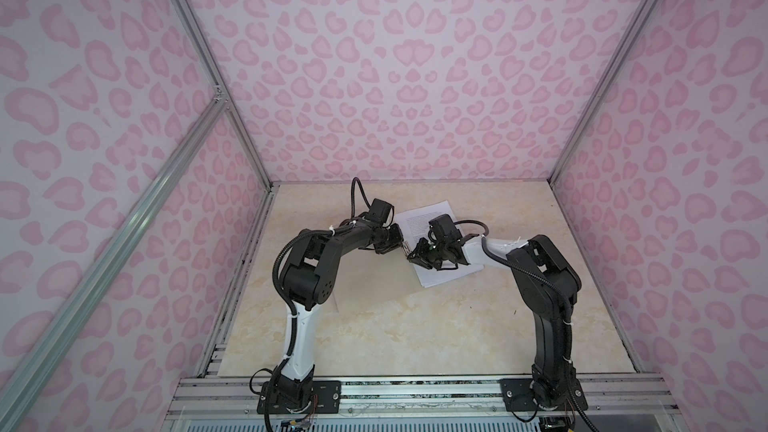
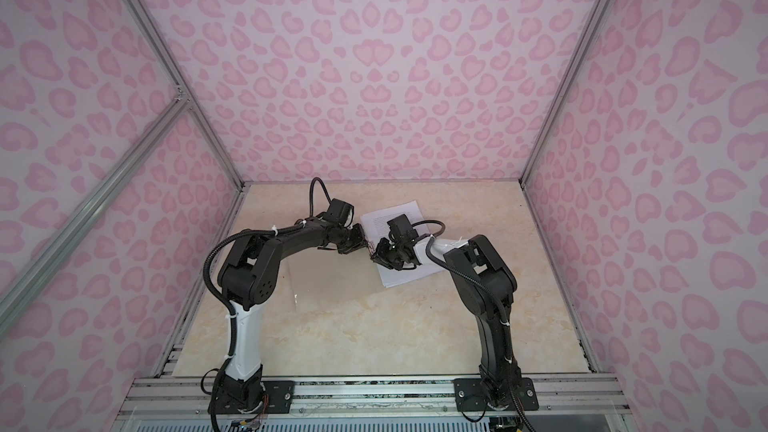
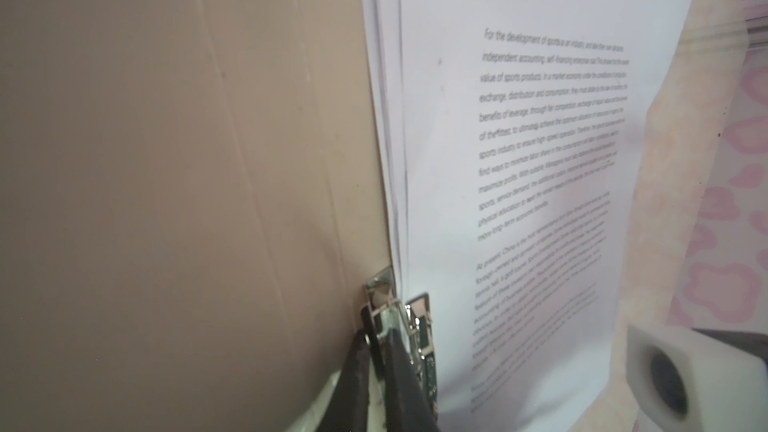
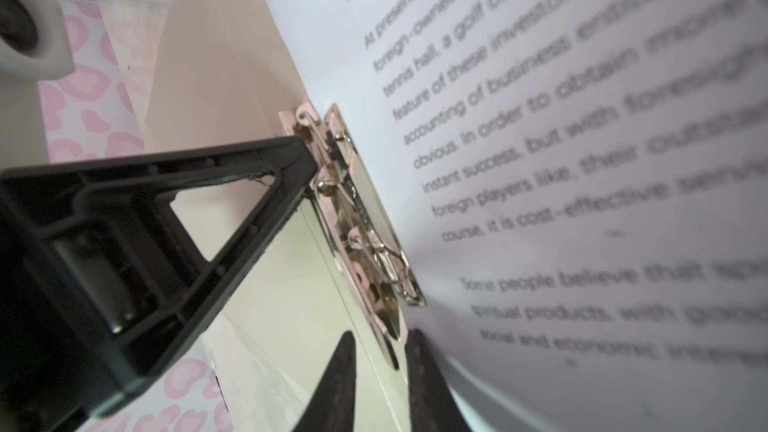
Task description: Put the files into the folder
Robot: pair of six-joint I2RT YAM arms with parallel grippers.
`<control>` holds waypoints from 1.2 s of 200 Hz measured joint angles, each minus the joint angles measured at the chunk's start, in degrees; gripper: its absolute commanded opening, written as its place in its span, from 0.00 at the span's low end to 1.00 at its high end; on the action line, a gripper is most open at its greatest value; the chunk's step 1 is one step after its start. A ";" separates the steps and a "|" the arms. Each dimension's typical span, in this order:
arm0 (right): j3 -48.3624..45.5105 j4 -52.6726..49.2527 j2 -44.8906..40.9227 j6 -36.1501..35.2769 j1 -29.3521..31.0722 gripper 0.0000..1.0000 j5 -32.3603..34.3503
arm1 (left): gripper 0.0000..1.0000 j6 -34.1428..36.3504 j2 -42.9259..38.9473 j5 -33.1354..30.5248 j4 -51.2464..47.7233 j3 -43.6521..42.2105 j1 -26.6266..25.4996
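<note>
**Both top views.** You see the files [image 1: 424, 218] [image 2: 390, 211], a white stack of printed sheets. They lie flat on the table [image 1: 374, 326] a little below frame centre, skewed to the table's edges. The two arms meet over the stack's left edge. The left gripper [image 1: 401, 246] enters from the left and the right gripper [image 1: 412, 258] from the right, their tips nearly touching.

**Left wrist view.** The folder [image 3: 187, 160] fills the left half as a plain beige sheet. The files [image 3: 519, 160] adjoin it on the right, with several sheet edges showing along the seam. The metal clip [image 3: 419, 326] sits on that seam at lower centre. Your left gripper [image 3: 376, 340] is clenched on the clip's near lever.

**Right wrist view.** The clip [image 4: 361, 218] runs diagonally through frame centre, between folder [image 4: 232, 76] and files [image 4: 582, 118]. A left finger [image 4: 249, 184] touches the clip's upper end. Your right gripper [image 4: 382, 347] is released. Its two dark tips stand apart at lower centre, either side of the clip's lower end.
</note>
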 measured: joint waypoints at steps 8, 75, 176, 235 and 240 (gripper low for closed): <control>-0.09 -0.11 -0.22 0.00 -0.09 0.37 -0.33 | 0.17 0.15 -0.11 0.33 -1.25 0.42 0.02; -1.49 -1.09 -3.21 -0.17 -0.87 0.52 0.96 | 0.59 2.54 -6.91 5.97 -7.65 3.02 0.63; 7.21 -11.52 -7.72 -13.73 -8.66 0.70 3.39 | 0.98 0.26 -53.77 -1.14 -6.67 -37.94 8.33; 16.76 -20.72 0.83 -24.74 -20.17 0.71 6.62 | 0.98 -4.66 -71.01 -4.44 -8.46 -58.51 9.92; 17.05 -20.87 1.38 -25.27 -20.55 0.71 6.49 | 0.98 -4.94 -71.01 -4.46 -8.28 -59.30 9.97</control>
